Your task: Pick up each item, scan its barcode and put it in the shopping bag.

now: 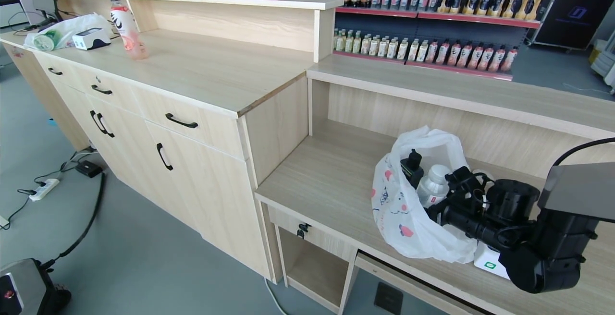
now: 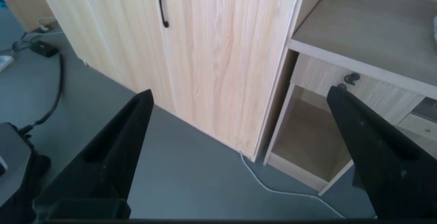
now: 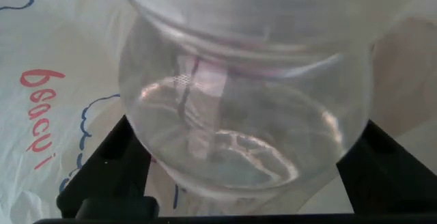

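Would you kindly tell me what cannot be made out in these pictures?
Head view: the lower contents of the shopping bag, hidden by its white wall and the right arm.
Head view: the white box beside the bag, mostly covered by that arm.
Right wrist view: the barcode of the bottle, since no printed side faces the camera.

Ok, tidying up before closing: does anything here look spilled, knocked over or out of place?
Nothing stands out. The pink bottle stands upright on the counter; the shopping bag sits open on the lower desk, and the right tool is releasing a clear bottle at its mouth.
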{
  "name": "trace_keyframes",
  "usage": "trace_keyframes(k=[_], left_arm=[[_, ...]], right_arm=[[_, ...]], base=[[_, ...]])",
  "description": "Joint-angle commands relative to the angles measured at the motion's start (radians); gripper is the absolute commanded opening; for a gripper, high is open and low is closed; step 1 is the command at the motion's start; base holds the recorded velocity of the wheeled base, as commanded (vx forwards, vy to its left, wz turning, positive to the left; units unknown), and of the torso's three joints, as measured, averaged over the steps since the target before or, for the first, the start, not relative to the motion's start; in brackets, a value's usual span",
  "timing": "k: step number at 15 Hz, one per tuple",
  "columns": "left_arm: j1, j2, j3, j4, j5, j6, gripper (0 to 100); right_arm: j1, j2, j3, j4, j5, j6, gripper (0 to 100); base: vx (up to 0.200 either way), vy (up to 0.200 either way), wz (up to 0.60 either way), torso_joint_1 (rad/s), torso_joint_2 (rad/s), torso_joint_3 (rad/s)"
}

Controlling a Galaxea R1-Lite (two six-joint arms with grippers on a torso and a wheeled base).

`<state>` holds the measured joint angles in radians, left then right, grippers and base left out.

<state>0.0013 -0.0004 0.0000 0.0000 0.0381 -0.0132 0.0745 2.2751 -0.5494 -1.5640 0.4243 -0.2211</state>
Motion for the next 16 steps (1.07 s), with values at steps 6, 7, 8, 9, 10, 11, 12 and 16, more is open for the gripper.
trace_keyframes(k=[6,7,8,9,10,11,12,16], left_arm=[[0.0,0.0,0.0,0.0,0.0,-0.001,100],[0.0,0.0,0.0,0.0,0.0,-0.001,100],[0.0,0.0,0.0,0.0,0.0,-0.001,100],[0.0,0.0,0.0,0.0,0.0,-0.001,100],[0.0,0.0,0.0,0.0,0.0,-0.001,100],[0.0,0.0,0.0,0.0,0.002,-0.001,100],[0.0,0.0,0.0,0.0,0.002,-0.001,100],[0.0,0.0,0.0,0.0,0.002,-0.001,100]], right_arm=[[-0.016,-0.309,-0.003,0.159,0.028,-0.014,100],[-0.028,-0.336,0.005,0.194,0.019,-0.041,100],[-0.042,-0.365,0.009,0.233,0.011,-0.067,100],[-0.062,-0.416,0.011,0.288,0.011,-0.09,100],[-0.079,-0.47,0.011,0.331,0.013,-0.098,100],[-0.09,-0.526,0.012,0.358,0.007,-0.104,100],[-0.108,-0.589,0.016,0.375,0.008,-0.126,100],[-0.183,-0.775,-0.063,0.512,0.004,-0.162,100]], base=[[0.0,0.0,0.0,0.0,0.0,0.0],[0.0,0.0,0.0,0.0,0.0,0.0],[0.0,0.0,0.0,0.0,0.0,0.0],[0.0,0.0,0.0,0.0,0.0,0.0],[0.0,0.0,0.0,0.0,0.0,0.0],[0.0,0.0,0.0,0.0,0.0,0.0],[0.0,0.0,0.0,0.0,0.0,0.0],[0.0,0.0,-0.6,0.001,0.0,0.002]])
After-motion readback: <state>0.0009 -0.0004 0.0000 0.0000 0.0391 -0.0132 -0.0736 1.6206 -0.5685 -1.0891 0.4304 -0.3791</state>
